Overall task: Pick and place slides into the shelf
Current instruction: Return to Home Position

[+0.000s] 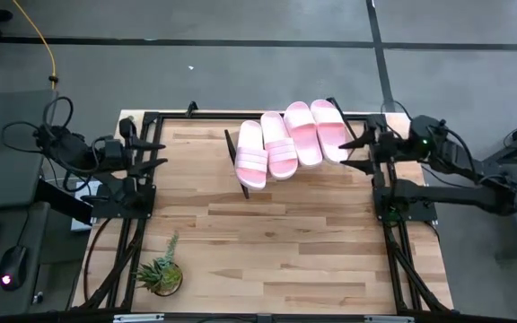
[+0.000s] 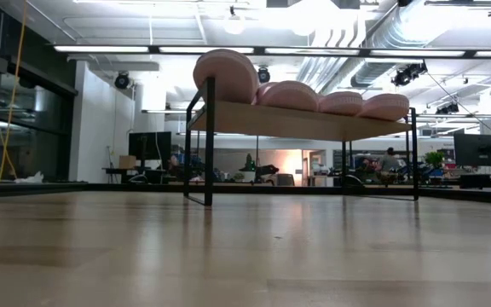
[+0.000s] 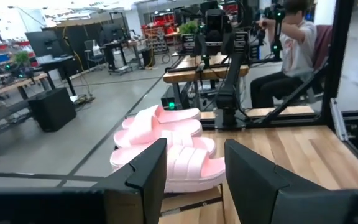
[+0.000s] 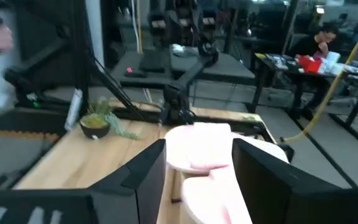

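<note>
Several light-pink slides (image 1: 279, 146) lie side by side on the slanted wooden shelf (image 2: 297, 122), soles down on its board, at the table's far middle. The low view shows them (image 2: 341, 102) as humps above the board's edge. My left gripper (image 1: 155, 154) hangs open at the table's left edge, pointing level toward the slides (image 3: 166, 134), well short of them. My right gripper (image 1: 355, 152) is open at the right edge, its fingers just beside the rightmost slide (image 1: 328, 130), which shows between them (image 4: 199, 146) without touching.
A small potted plant (image 1: 162, 274) stands near the table's front left corner. Bare tabletop (image 1: 276, 242) spreads in front of the shelf. A black frame (image 1: 142, 117) runs around the table. A person (image 3: 297, 50) sits beyond the right edge.
</note>
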